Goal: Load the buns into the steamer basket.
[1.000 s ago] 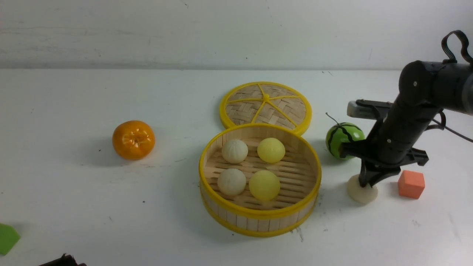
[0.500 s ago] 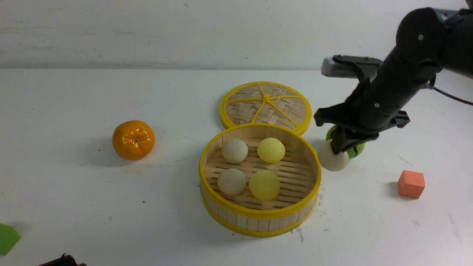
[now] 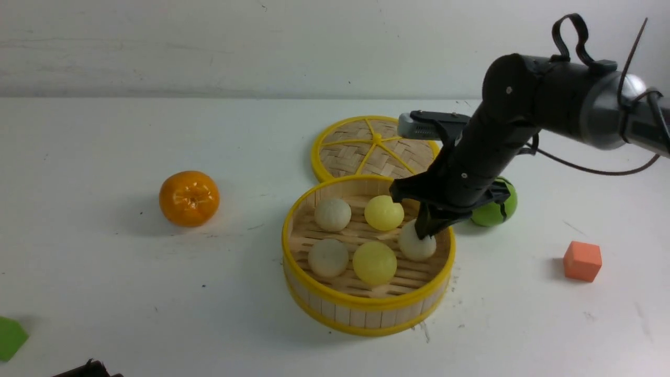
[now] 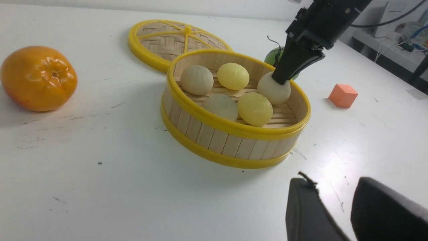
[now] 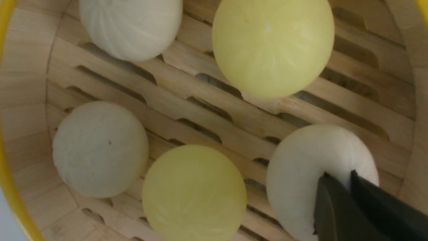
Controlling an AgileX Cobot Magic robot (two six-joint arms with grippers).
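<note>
My right pincer (image 3: 425,230) is nearly closed and pinches the top of the last off-white bun (image 3: 417,243). The bun is inside the steamer basket (image 3: 366,303), near its right wall, beside the four other buns. I judge it light and a little soft, because the tips press into its top. My left pincer (image 4: 337,214) is open and empty.
</note>
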